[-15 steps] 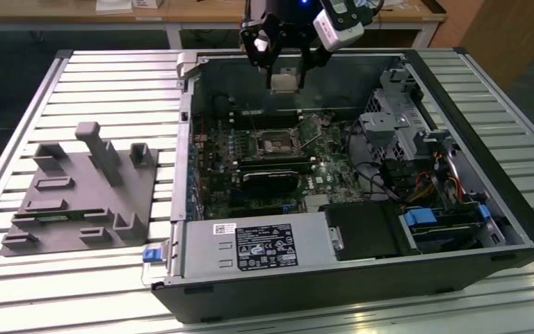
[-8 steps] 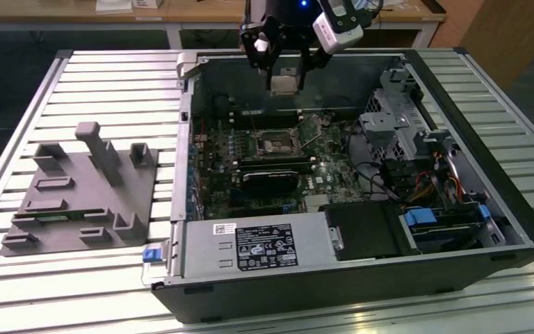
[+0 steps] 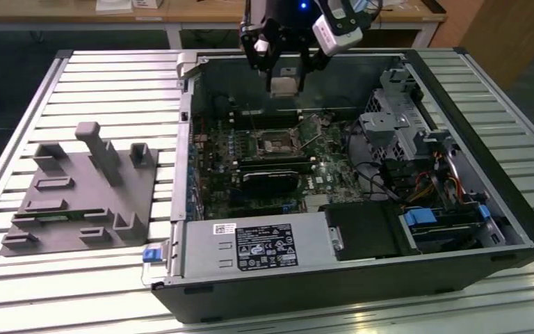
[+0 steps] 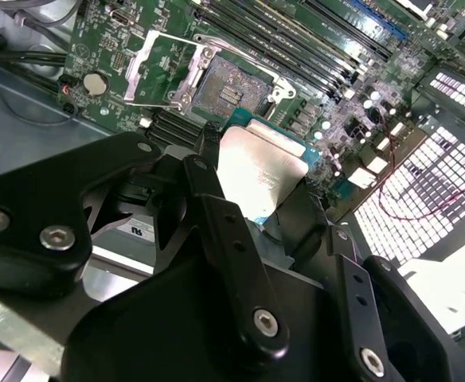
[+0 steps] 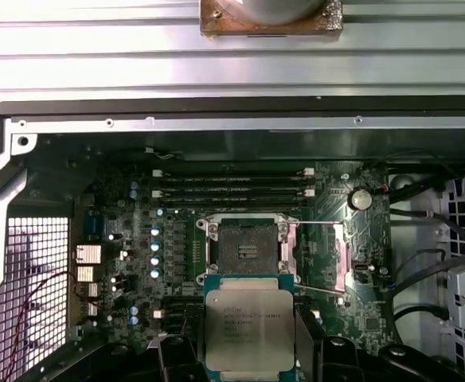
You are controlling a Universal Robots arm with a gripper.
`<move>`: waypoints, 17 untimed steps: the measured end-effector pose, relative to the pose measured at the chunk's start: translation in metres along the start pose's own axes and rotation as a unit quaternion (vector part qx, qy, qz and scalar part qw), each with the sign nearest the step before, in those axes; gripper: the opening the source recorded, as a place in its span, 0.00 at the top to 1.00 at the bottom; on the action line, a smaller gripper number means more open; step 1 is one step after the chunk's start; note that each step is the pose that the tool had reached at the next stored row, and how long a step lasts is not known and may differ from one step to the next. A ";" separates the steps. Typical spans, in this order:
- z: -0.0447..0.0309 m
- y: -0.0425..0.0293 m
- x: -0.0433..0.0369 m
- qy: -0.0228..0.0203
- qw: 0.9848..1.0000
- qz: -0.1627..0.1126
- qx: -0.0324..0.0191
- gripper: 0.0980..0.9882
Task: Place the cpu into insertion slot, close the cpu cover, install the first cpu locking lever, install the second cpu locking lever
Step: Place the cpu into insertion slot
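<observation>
Our jaws pinched the flat square silver-topped cpu (image 5: 249, 330), held well clear of the square black insertion slot (image 5: 243, 245), whose thin silvery cpu cover (image 5: 320, 255) lay open beside it. We judged a tilted or offset descent could seat it crooked, damaging the slot.

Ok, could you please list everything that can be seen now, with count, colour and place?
cpu: one, silver top with green edge, held above the motherboard.
insertion slot: one, black, middle of the motherboard, empty.
cpu cover: one, silvery, swung open beside the slot.
motherboard: one, green, inside the case.
computer case: one, black and grey, lying open on the table.
fixture: one, grey, on the table at the exterior view's left.
table: one, silvery slats.
gripper: one, black, shut on the cpu.
</observation>
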State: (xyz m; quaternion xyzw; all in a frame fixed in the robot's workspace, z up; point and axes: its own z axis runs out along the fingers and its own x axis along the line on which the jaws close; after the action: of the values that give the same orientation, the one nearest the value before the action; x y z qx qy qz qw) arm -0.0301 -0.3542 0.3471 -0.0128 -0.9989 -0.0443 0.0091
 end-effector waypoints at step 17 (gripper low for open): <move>0.0120 -0.0004 -0.0007 0.000 1.000 0.000 0.001 0.51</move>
State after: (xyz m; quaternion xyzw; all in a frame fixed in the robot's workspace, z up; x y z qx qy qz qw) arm -0.0296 -0.3535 0.3351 -0.0128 -0.9989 -0.0433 0.0090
